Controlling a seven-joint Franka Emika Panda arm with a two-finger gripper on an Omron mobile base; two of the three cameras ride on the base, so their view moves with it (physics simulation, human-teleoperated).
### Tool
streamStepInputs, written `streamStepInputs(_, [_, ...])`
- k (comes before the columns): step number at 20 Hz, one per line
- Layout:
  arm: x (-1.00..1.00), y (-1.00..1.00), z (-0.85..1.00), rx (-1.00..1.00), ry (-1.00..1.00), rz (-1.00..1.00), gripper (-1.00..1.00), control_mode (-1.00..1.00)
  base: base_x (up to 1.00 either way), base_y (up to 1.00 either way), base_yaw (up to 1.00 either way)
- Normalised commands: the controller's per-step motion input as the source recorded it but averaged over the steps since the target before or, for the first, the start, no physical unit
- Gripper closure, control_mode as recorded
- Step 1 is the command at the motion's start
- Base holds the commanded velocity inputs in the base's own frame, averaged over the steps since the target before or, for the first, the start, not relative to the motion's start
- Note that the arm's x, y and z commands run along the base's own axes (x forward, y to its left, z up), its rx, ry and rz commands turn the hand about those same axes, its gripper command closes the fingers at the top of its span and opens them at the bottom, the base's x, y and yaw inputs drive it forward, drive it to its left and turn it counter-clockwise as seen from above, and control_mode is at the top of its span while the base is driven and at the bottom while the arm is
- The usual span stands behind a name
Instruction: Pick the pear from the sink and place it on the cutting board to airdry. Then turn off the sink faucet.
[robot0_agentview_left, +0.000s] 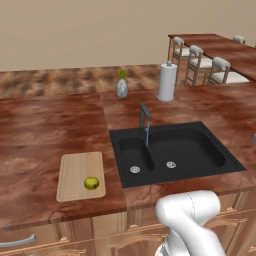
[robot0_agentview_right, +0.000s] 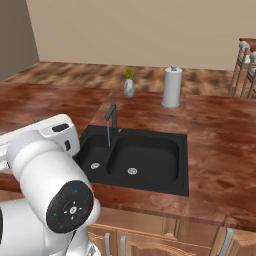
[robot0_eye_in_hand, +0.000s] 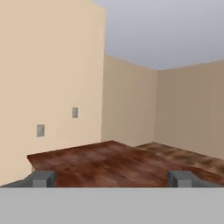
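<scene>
Left base view showed the small roundish yellow-green pear (robot0_agentview_left: 91, 183) already resting on the light tan wooden cutting board (robot0_agentview_left: 75, 167), near its front right corner, on the red-brown counter (robot0_agentview_left: 45, 125) just left of the black double-basin sink (robot0_agentview_left: 200, 150). Both basins lay bare except for their round silver drains. A thin blue stream fell from the slim dark grey angular faucet (robot0_agentview_left: 145, 118) into the narrow basin, so the water was judged to be running and the faucet the remaining job.

Hand view had the two dark finger tips of the gripper (robot0_eye_in_hand: 112, 178) set wide apart with nothing between them, the camera facing beige walls across a stretch of counter and away from the sink.

The faucet looked rigid and metallic, probably smooth and somewhat slippery; a small separate lever could be made out low on the right side of the post, so the likeliest place to push or take hold was that lever. It should need only a light sideways nudge.

Behind the sink stood a grey vase with a yellow flower (robot0_agentview_left: 122, 86) and a white paper towel roll on its stand (robot0_agentview_left: 167, 81), both well apart from the faucet. Chairs (robot0_agentview_left: 200, 62) sat beyond the counter. Nothing appeared to block a reach from the front.
</scene>
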Motion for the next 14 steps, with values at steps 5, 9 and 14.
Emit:
streamStepInputs(5, [0.0,-0.2,-0.03,0.0,-0.06,0.13,-1.0,-1.0,0.0,0.0,0.0])
streamStepInputs(9, [0.01,-0.14,-0.14,0.0,-0.05,0.12,-1.0,-1.0,0.0,0.0,0.0])
streamStepInputs(14, [0.08,-0.1,-0.24,0.0,-0.05,0.13,-1.0,-1.0,0.0,0.0,0.0])
